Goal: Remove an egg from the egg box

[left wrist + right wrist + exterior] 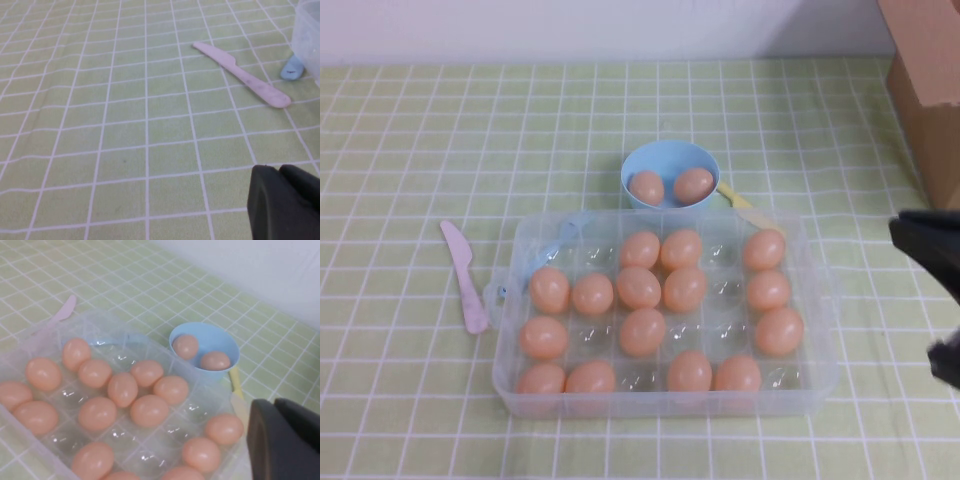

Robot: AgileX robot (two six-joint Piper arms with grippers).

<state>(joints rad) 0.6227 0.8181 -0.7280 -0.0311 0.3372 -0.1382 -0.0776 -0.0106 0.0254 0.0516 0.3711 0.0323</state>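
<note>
The clear egg box (pixel 510 370) lies open at the table's middle, with several orange-tan eggs in its cups, one egg (pixel 642 331) near its centre. It also shows in the right wrist view (pixel 35 337) with its eggs (pixel 122 388). My right gripper (pixel 910 240) hovers at the right edge of the high view, right of the box, apart from it. In the right wrist view the right gripper (pixel 276 402) is shut and empty. My left gripper (pixel 278 169) is shut and empty over bare cloth left of the box, out of the high view.
A light-blue bowl (pixel 670 158) behind the box holds two eggs (pixel 693 185). A pink plastic knife (pixel 465 275) lies left of the box. A yellow utensil (pixel 735 197) lies by the bowl. A brown cardboard box (pixel 930 90) stands at the back right.
</note>
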